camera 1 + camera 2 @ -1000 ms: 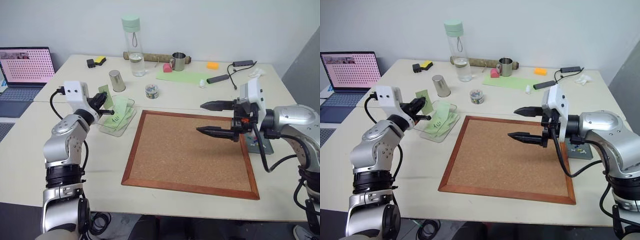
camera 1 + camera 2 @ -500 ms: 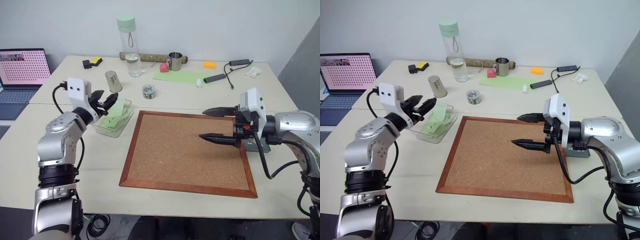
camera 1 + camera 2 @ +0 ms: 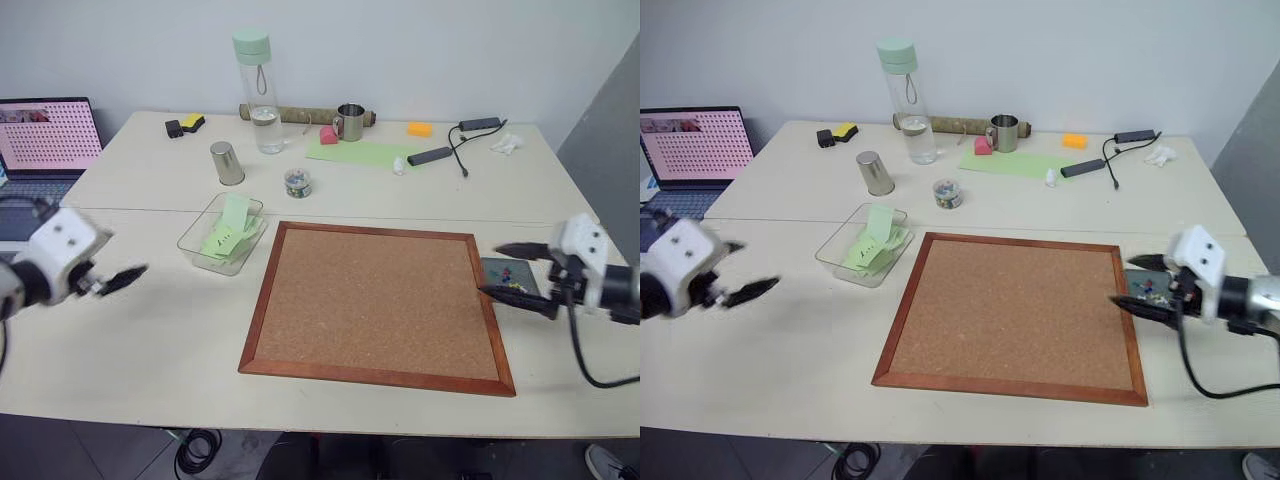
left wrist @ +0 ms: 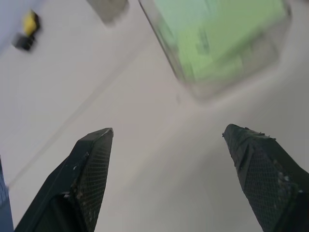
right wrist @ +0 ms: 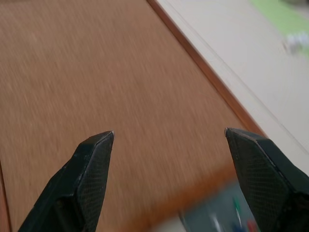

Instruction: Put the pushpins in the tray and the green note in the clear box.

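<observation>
From the head views, the green note (image 3: 233, 214) leans inside the clear box (image 3: 197, 233) left of the corkboard (image 3: 378, 303), and the pushpins (image 3: 1145, 288) lie in the tray (image 3: 490, 268) at its right edge. The left wrist view shows the left gripper (image 4: 169, 140) with fingers spread, empty, over the bench (image 4: 145, 130) near the clear box. In the right wrist view the right gripper (image 5: 169, 140) has its fingers released over the corkboard.

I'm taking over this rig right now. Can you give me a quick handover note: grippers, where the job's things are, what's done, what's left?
Left gripper: open, empty, over bare table beside the clear box.
Right gripper: open, empty, at the corkboard's right edge, near the tray.
Green notes lie in the clear box; whether the squiggle one is among them is too small to tell.
Small coloured bits, probably the pushpins, lie in the tray.
Corkboard is bare. Both steps look done; just confirm.
</observation>
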You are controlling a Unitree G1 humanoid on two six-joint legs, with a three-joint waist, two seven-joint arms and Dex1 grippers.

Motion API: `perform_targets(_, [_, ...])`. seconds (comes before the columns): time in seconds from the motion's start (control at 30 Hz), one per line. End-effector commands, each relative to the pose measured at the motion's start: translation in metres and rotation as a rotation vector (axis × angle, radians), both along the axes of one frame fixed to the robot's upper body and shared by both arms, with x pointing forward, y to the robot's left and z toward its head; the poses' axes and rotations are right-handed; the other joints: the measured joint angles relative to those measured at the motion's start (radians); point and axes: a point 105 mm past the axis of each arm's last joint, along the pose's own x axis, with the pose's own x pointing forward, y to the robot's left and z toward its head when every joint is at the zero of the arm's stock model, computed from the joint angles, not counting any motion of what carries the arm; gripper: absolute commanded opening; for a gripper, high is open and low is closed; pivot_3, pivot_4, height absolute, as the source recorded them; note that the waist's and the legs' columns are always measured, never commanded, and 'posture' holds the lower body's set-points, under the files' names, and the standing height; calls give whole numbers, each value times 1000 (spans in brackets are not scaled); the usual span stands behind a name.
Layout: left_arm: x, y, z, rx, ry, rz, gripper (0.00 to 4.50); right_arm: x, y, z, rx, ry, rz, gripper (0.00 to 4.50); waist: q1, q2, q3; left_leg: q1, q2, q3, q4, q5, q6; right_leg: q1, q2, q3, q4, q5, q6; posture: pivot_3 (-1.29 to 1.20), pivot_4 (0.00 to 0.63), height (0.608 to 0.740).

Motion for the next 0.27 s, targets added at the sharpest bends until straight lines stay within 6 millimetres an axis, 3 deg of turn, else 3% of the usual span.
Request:
perform_targets(0.03, [-11,7,16,-8,-4,-37,3897,-7,-31,27,-78,-56,-57,3826,1,0,0,0,0,0,0,0,0,0,0,0,0,0,0,0,150,740])
perform_targets(0.13, [-16,9,15,-46,9,-41,3897,-13,-46,29,-118,-33,-85,3826,3,0,0,0,0,-1,0,0,0,0,0,-1,0,0,-1,0,150,740])
perform_targets(0.27, [-20,9,8,-42,56,-52,3897,-16,-50,29,-123,-26,-80,3826,0,0,0,0,1,0,0,-1,1,0,0,-1,0,0,0,0,150,740])
